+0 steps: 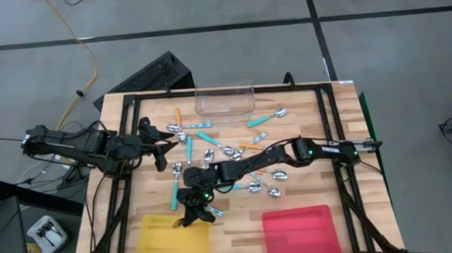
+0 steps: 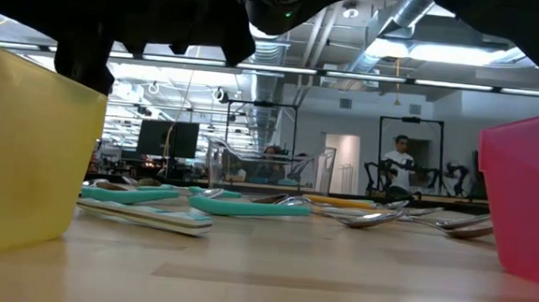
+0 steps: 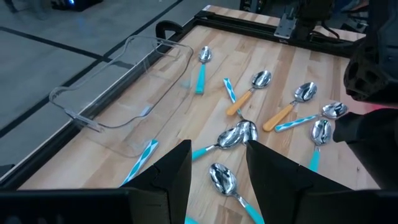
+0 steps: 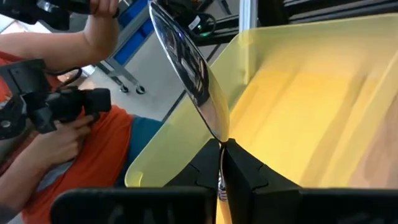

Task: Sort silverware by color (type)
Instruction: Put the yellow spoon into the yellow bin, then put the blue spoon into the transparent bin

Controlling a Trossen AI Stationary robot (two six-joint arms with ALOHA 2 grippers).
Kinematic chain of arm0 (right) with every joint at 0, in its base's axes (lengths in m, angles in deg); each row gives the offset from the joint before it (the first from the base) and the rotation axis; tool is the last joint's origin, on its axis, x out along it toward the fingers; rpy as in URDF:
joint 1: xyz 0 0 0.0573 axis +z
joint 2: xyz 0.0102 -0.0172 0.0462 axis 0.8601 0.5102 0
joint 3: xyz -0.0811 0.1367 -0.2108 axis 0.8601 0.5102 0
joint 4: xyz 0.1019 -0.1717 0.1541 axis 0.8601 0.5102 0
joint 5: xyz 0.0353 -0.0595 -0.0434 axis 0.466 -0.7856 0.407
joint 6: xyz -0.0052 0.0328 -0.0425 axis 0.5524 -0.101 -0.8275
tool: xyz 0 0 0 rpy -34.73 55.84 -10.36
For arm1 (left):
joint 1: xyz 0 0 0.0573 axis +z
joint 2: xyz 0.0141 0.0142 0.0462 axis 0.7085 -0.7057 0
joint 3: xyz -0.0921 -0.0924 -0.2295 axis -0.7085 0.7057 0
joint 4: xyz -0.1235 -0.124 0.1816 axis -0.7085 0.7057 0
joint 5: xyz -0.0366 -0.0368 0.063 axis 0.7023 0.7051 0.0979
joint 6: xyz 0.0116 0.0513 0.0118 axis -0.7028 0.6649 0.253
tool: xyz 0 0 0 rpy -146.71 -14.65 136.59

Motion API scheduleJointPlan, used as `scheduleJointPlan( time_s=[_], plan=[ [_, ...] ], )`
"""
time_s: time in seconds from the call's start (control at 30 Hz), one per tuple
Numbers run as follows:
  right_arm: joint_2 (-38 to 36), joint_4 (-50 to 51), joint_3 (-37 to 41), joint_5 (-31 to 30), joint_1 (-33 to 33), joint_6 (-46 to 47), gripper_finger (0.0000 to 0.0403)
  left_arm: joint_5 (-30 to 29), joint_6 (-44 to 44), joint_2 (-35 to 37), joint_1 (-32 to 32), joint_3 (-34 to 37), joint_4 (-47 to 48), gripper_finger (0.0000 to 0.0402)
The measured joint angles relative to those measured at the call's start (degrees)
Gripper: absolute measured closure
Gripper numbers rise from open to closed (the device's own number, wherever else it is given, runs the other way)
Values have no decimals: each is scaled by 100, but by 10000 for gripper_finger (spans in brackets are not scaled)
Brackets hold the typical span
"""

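The right gripper pinches a spoon by its neck just under the shiny bowl, over the far edge of the yellow tray; the left gripper hangs spread above the other spoons, which lie scattered on the table between the tub and the trays. These look light, stiff and slick, so the plastic handle likely gives a surer hold than polished metal. No writing or brand can be read
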Motion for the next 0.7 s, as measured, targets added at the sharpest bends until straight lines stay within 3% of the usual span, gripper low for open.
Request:
scheduleJointPlan(
  time_s=[0.7],
  plan=[
    [0, -11, 0, -7, -19, -52, 291, -4, 2, 0, 0, 0, 2, 264]
  ],
)
